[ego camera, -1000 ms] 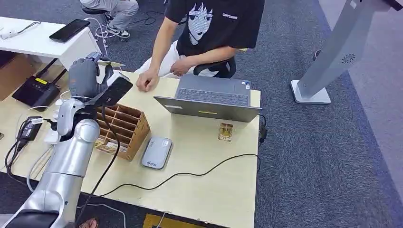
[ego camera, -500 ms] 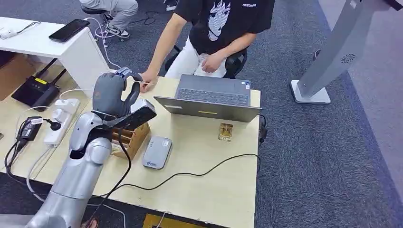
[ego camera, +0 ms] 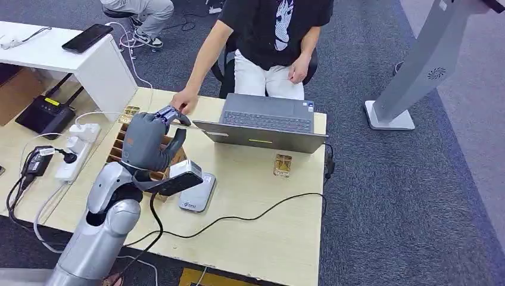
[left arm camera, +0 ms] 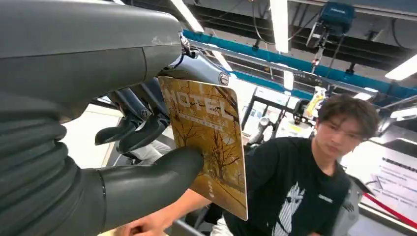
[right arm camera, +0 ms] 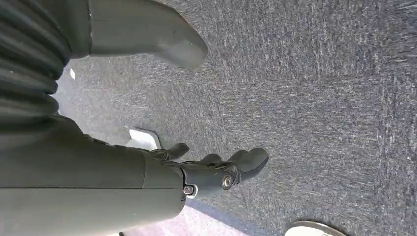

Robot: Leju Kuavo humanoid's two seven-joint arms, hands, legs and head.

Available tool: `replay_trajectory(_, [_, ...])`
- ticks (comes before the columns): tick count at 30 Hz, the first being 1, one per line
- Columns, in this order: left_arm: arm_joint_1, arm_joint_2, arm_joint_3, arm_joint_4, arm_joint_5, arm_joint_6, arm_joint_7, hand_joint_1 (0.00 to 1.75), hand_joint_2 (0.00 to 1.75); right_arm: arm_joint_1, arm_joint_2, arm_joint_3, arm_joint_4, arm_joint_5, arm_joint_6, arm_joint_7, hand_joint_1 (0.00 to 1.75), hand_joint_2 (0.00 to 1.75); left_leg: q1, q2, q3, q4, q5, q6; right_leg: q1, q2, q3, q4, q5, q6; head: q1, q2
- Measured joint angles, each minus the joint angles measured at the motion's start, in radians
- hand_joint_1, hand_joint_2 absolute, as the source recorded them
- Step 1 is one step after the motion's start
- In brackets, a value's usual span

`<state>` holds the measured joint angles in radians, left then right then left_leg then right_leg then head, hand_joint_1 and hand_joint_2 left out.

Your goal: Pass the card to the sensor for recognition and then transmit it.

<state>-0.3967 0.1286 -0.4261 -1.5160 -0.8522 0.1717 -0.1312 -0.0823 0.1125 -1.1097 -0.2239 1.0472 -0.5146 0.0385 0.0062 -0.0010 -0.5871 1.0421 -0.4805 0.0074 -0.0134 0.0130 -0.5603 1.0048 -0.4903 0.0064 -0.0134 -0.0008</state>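
Pale wood table point(ego camera: 280, 238) takes up most of the head view, w/ grey carpet point(ego camera: 381, 179) around it. Person in black tee point(ego camera: 271, 30) sits at the far edge, one hand point(ego camera: 184, 101) resting on the tabletop. Grey kiosk stand point(ego camera: 417, 65) on the carpet, well apart at right. Open laptop point(ego camera: 265, 122) sits on the far side of the table in front of the person. Left arm point(ego camera: 98, 232) comes up from below over the near left corner of the table. Brown wooden divider box point(ego camera: 122, 140) is partly hidden behind the left hand point(ego camera: 149, 140). Grey card reader/sensor point(ego camera: 196, 193) lies flat just beside the box, a black cable point(ego camera: 250, 214) curling across the table nr it. White power strip point(ego camera: 74, 152) off to the left.

Left hand is raised above the box & reader, grasping the card point(left arm camera: 209, 142) – gold, tree print, "HOTEL" lettering – pinched betw thumb and fingers point(left arm camera: 128, 130), held upright in the wrist view. Second small gold card point(ego camera: 282, 165) lies on the table nr the laptop's front. Right hand point(right arm camera: 216, 172) hangs over carpet, fingers loosely apart, holding nothing.
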Motion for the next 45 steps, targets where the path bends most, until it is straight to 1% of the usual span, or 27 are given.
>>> replay_trajectory(6, [0.006, 0.004, -0.006, -0.008, 0.000, 0.000, 0.000, 1.75, 1.75, 0.000, 0.001, -0.001, 0.000, 0.000, 0.000, 0.000, 0.00, 1.75, 0.000, 0.000, 0.000, 0.000, 0.000, 0.000, 0.000, 0.000, 0.000, 0.000, 0.000, 0.000, 0.000, 0.000])
replay_trajectory(10, [0.035, 0.024, -0.027, -0.037, -0.004, -0.002, 0.001, 1.75, 1.75, 0.000, 0.004, -0.003, 0.000, -0.001, 0.000, 0.000, 0.00, 1.75, 0.000, 0.000, 0.000, 0.000, 0.000, 0.000, 0.000, 0.000, 0.000, 0.000, 0.000, 0.000, 0.000, 0.000])
replay_trajectory(12, [0.096, 0.057, -0.044, -0.036, -0.036, -0.019, 0.042, 1.75, 1.75, 0.001, 0.007, -0.011, 0.000, -0.004, -0.006, 0.004, 0.00, 1.75, 0.000, 0.000, 0.000, 0.000, 0.000, 0.000, 0.000, 0.000, 0.000, 0.000, 0.000, 0.000, 0.000, 0.000])
replay_trajectory(13, [0.119, 0.056, -0.045, 0.021, -0.061, 0.008, 0.067, 1.75, 1.75, 0.001, 0.010, -0.011, 0.000, 0.011, -0.004, 0.013, 0.00, 1.75, 0.000, 0.000, 0.000, 0.000, 0.000, 0.000, 0.000, 0.000, 0.000, 0.000, 0.000, 0.000, 0.000, 0.000])
replay_trajectory(15, [0.115, 0.050, -0.045, 0.054, -0.075, 0.027, 0.072, 1.75, 1.75, 0.001, 0.011, -0.011, 0.000, 0.018, -0.003, 0.011, 0.00, 1.75, 0.000, 0.000, 0.000, 0.000, 0.000, 0.000, 0.000, 0.000, 0.000, 0.000, 0.000, 0.000, 0.000, 0.000])
replay_trajectory(19, [0.102, 0.027, -0.045, 0.147, -0.082, 0.037, 0.082, 1.75, 1.75, 0.000, 0.011, -0.011, 0.000, 0.028, 0.000, 0.008, 0.00, 1.75, 0.000, 0.000, 0.000, 0.000, 0.000, 0.000, 0.000, 0.000, 0.000, 0.000, 0.000, 0.000, 0.000, 0.000])
replay_trajectory(22, [0.094, 0.015, -0.045, 0.190, -0.086, 0.040, 0.082, 1.75, 1.75, -0.001, 0.011, -0.011, 0.000, 0.031, 0.000, 0.008, 0.00, 1.75, 0.000, 0.000, 0.000, 0.000, 0.000, 0.000, 0.000, 0.000, 0.000, 0.000, 0.000, 0.000, 0.000, 0.000])
replay_trajectory(27, [0.088, 0.005, -0.045, 0.228, -0.087, 0.044, 0.082, 1.75, 1.75, 0.000, 0.011, -0.011, 0.000, 0.031, 0.000, 0.008, 0.00, 1.75, 0.000, 0.000, 0.000, 0.000, 0.000, 0.000, 0.000, 0.000, 0.000, 0.000, 0.000, 0.000, 0.000, 0.000])
replay_trajectory(40, [0.080, -0.004, -0.045, 0.259, -0.088, 0.047, 0.082, 1.75, 1.75, 0.000, 0.011, -0.011, 0.000, 0.032, 0.000, 0.008, 0.00, 1.75, 0.000, 0.000, 0.000, 0.000, 0.000, 0.000, 0.000, 0.000, 0.000, 0.000, 0.000, 0.000, 0.000, 0.000])
replay_trajectory(43, [0.076, -0.010, -0.044, 0.276, -0.098, 0.059, 0.082, 1.75, 1.75, 0.000, 0.012, -0.010, 0.000, 0.042, 0.000, 0.012, 0.00, 1.75, 0.000, 0.000, 0.000, 0.000, 0.000, 0.000, 0.000, 0.000, 0.000, 0.000, 0.000, 0.000, 0.000, 0.000])
replay_trajectory(45, [0.065, -0.023, -0.041, 0.311, -0.112, 0.073, 0.082, 1.75, 1.75, -0.001, 0.012, -0.007, 0.000, 0.054, 0.002, 0.018, 0.00, 1.75, 0.000, 0.000, 0.000, 0.000, 0.000, 0.000, 0.000, -0.001, 0.000, 0.000, 0.000, 0.000, 0.000, 0.000])
